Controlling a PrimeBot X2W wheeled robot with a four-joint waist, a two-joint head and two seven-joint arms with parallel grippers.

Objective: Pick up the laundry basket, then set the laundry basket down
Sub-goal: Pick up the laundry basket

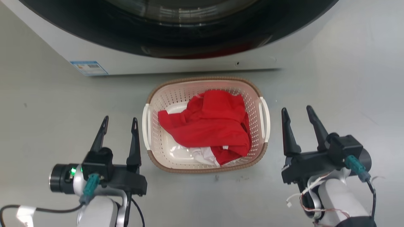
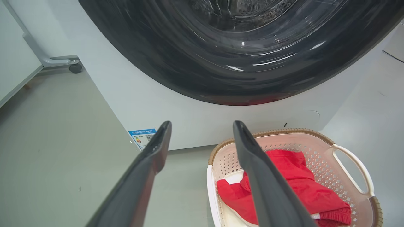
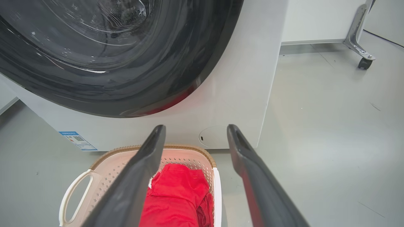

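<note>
Left tool [image 1: 120, 118] beside basket [image 1: 205, 78] of red cloth [image 1: 208, 123]

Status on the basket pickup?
Left gripper open, beside laundry basket. Right gripper open, other side. Basket on floor, ungrasped, red garment inside. Nothing in the way.

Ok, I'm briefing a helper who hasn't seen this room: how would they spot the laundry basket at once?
Find the big white washing machine with its dark round door. On the grey floor right before it sits the laundry basket. It alone is cream and perforated, with a brown woven-look rim, white side handles and a red garment inside.
</note>
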